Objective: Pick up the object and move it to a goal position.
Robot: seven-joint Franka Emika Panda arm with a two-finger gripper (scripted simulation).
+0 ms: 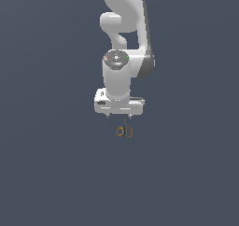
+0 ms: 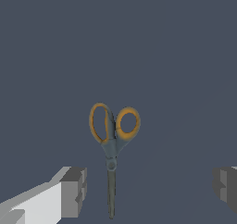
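- Orange-lined ring handles, dark grey outside, on one small pair of scissors (image 2: pixel 111 144); short dark blades, closed together, running from the pivot away from the rings.
- Scissors lie flat on the surface, directly beneath the gripper (image 1: pixel 118 116) and apart from it; nothing touches them.
- Gripper: white body, released, fingers spread wide and holding nothing. In the wrist view one grey finger pad (image 2: pixel 74 191) stands to one side of the blades and the other pad at the opposite frame edge, the scissors between them with clear space on both sides.
- Exterior view alone shows: the white arm (image 1: pixel 125 38) descending from the top of the frame, its wrist vertical, and the scissors as a small shape with only the orange rings readable.
- Wrist view alone shows: the blades, the pivot screw, and the handles' two-tone colouring; one ring is longer than the other.
- Surface (image 1: pixel 51 173): uniform dark slate blue-grey, matte, unmarked. No edge or corner of the worktop shows in either view, so the scissors' place relative to them cannot be told.
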